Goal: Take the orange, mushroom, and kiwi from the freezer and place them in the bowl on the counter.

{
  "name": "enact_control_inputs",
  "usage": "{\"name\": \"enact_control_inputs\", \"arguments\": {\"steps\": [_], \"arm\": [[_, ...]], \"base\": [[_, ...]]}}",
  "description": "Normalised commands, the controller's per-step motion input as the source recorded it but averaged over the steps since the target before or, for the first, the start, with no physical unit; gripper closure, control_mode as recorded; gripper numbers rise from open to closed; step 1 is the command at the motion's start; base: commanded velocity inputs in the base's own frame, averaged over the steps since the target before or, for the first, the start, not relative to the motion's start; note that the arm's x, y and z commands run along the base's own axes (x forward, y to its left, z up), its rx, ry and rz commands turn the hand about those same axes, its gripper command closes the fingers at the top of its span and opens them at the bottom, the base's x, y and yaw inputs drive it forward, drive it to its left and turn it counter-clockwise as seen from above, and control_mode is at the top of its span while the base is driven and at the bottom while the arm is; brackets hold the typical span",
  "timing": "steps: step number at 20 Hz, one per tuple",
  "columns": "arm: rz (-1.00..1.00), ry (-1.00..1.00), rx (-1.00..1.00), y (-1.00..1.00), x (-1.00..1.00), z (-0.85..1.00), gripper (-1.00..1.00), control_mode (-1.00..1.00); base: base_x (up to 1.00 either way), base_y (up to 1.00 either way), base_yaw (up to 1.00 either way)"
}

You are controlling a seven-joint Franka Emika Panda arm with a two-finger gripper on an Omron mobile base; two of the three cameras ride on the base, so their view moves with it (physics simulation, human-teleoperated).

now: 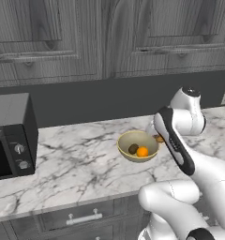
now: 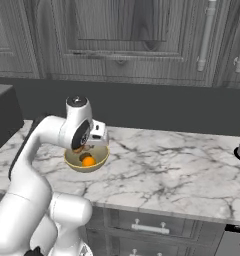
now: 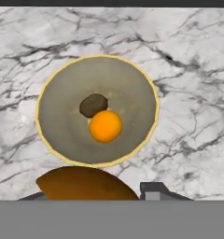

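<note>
The bowl (image 3: 48, 135) holds the orange (image 3: 105, 126) touching the kiwi (image 3: 93, 105). Above its rim, the gripper (image 3: 93, 193) clamps the brown mushroom (image 3: 83, 184), seen close from the hand.

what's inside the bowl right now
The bowl holds the orange and the kiwi, touching. The shut gripper above holds the mushroom, which leaves the bowl's near rim in view.

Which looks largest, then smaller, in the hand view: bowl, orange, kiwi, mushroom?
1. bowl
2. mushroom, brown, held near the camera, so it only looks big
3. orange
4. kiwi, slightly smaller than the orange
</note>
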Motion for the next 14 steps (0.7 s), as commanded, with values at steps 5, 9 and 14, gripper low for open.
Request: {"name": "enact_control_inputs", "arguments": {"steps": [5, 9, 14], "arm": [[0.00, 0.12, 0.00, 0.05, 0.90, -0.44, 1.00, -1.00], [0.00, 0.10, 0.00, 0.09, 0.80, -0.43, 1.00, -1.00], [0.00, 0.07, 0.00, 0.12, 0.55, -0.47, 1.00, -1.00]], "base": [[0.00, 0.00, 0.00], [0.00, 0.00, 0.00], [0.00, 0.00, 0.00]]}}
